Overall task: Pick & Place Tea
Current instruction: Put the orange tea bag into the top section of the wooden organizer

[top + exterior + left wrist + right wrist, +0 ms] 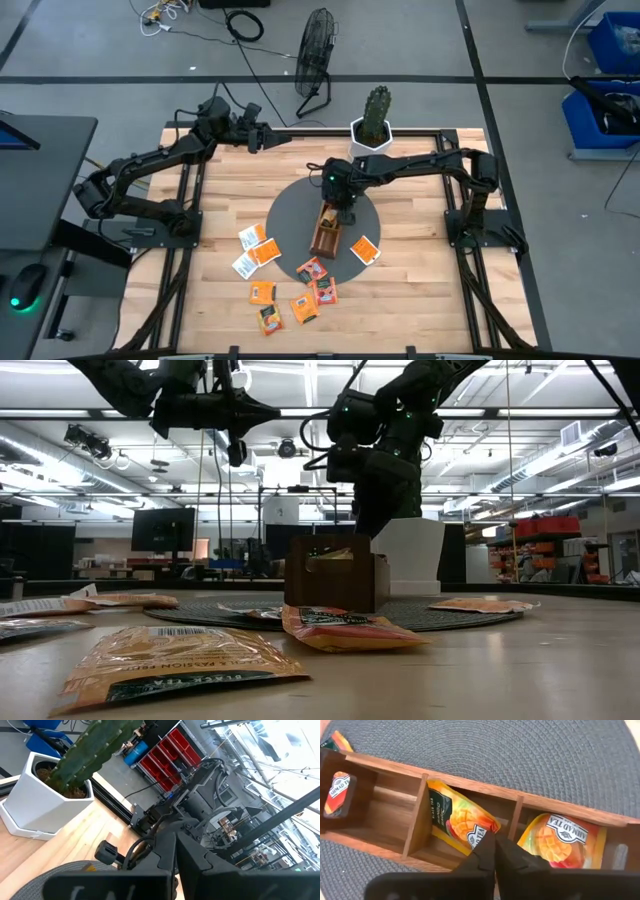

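1. The right gripper [494, 851] is clenched, its two dark fingertips [482, 854] pressed together with the corner of a tea sachet pinched between them; it hangs just above the middle compartment of the wooden tray [470, 785].
2. Right under those tips, this orange tea sachet [461, 822] leans tilted in the middle compartment (mango print, dark green strip along one edge).
3. In the compartment on one side of the tips lies a second orange sachet [562, 840]; in the compartment on the other side stands a white-and-red sachet [337, 795].
4. The tray [328, 232] sits on a round grey mat [290, 215], directly beneath the right gripper [341, 203].
5. Farther out from the gripper, loose sachets [290, 290] are scattered over the wooden table [420, 290], most towards the near edge; one sachet [365, 249] lies on the mat's rim just beside the tray.
6. Behind the gripper, at the table's far edge, a cactus [377, 113] stands in a white pot [370, 137].
7. The left gripper [278, 141] waits well apart, raised over the far left part of the table, its fingers shut and empty.
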`<state>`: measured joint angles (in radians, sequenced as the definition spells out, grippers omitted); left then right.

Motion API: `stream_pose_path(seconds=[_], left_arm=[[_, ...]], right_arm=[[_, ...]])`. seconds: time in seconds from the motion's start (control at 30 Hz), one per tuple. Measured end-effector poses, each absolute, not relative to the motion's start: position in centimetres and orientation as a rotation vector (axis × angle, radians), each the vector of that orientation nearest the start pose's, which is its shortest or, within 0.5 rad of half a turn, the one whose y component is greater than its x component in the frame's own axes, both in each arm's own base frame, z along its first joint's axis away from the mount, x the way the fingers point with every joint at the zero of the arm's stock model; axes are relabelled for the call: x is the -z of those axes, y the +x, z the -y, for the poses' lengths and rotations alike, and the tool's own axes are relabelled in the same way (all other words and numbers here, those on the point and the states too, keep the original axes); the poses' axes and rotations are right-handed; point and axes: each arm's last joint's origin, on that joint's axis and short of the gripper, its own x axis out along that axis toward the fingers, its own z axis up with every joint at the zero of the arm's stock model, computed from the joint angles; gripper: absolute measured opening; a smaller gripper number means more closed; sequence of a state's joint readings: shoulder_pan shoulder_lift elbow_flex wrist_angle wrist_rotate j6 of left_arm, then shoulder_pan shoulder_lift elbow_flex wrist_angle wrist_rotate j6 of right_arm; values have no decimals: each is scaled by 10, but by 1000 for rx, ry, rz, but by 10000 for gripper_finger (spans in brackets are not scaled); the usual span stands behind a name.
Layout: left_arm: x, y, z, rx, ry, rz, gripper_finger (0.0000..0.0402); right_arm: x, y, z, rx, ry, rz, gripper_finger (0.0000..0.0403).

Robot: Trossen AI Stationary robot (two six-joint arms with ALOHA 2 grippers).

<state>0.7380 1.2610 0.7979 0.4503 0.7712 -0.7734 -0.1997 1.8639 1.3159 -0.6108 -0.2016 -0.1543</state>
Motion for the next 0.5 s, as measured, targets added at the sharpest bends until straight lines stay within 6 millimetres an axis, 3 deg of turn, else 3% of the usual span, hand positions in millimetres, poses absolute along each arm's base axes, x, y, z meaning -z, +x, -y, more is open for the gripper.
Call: stream_pose_path(seconds=[0.5], left_arm=[[-298, 216, -169, 28, -779, -22, 16]], right_arm=[[-237, 356, 69, 69, 175, -998, 1]])
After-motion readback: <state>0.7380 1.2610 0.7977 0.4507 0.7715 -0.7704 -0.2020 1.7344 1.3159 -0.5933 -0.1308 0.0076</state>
